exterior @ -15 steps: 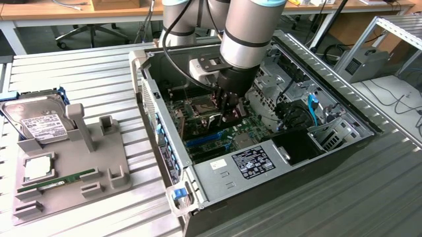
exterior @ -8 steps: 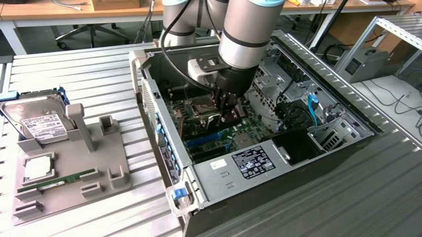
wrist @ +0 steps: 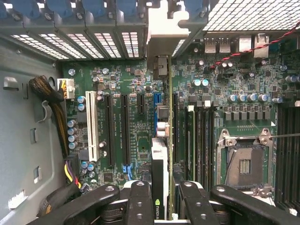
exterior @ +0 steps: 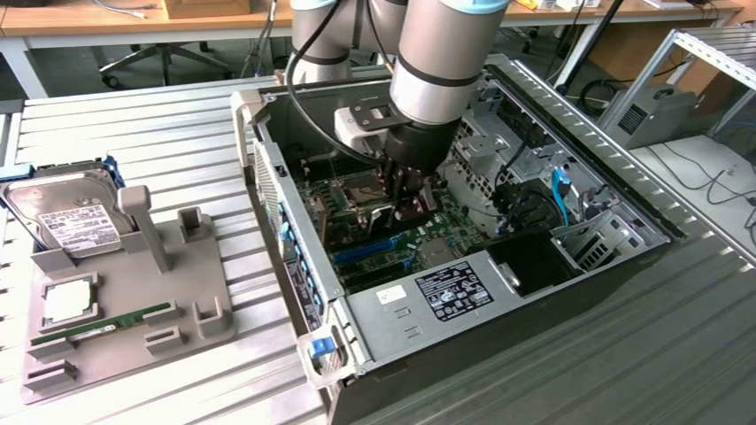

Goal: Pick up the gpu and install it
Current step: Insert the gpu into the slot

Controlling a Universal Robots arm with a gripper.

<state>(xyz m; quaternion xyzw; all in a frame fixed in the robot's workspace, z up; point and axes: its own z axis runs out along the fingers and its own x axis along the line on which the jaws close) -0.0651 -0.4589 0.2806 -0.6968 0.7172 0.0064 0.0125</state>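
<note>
The claw (wrist: 160, 199) was clamped narrow on the gpu (wrist: 160, 161), holding the card edge-on, deep inside the computer case (exterior: 614, 199), lined up with the blue slot (wrist: 157, 101) on the motherboard (wrist: 136, 79), with its metal bracket (wrist: 161, 33) up at the rear vents. Out on the bench (exterior: 142, 115), a grey tray (exterior: 177, 292) held a hard drive (exterior: 71, 221) and RAM stick (exterior: 101, 326).

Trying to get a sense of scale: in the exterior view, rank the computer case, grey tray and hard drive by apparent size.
Largest to smallest:
1. computer case
2. grey tray
3. hard drive
No two look alike in size.
</note>
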